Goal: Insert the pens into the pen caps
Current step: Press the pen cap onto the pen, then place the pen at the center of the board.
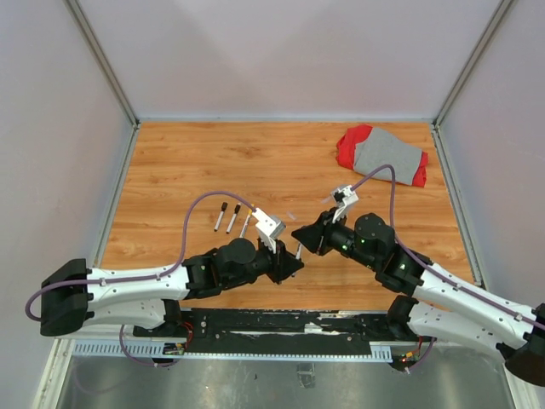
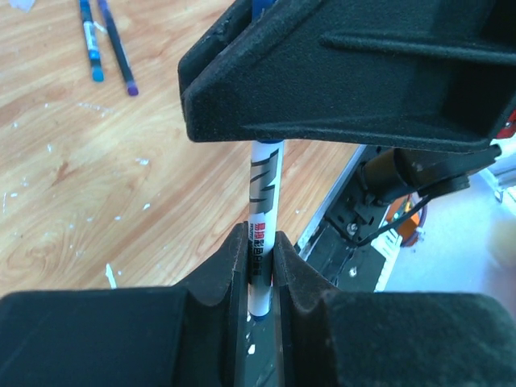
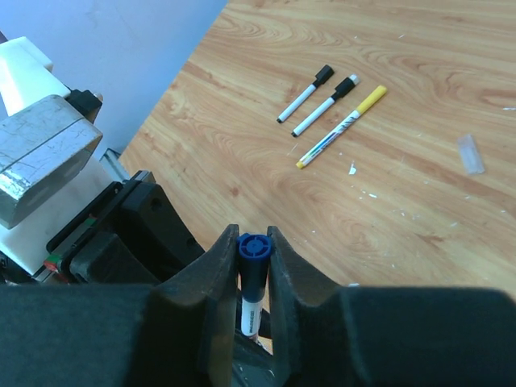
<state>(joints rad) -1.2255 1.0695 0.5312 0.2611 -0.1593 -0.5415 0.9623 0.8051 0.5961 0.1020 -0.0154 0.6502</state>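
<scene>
Two tools meet tip to tip over the bench [image 1: 187, 162]: your left tool [image 2: 260, 242] pinches the pen [image 2: 264, 181] by its barrel, your right tool [image 3: 252, 235] clamps the blue cap [image 3: 252, 256], so both line up.

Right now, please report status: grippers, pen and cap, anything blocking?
Left gripper shut on white pen. Right gripper shut on blue cap, cap on pen's end. Five other pens lie aside, nothing blocking.

Robot lab cell: wood-grain tabletop [image 1: 281, 162] inside pale walls [image 1: 272, 51] and metal posts [image 1: 100, 60]
</scene>
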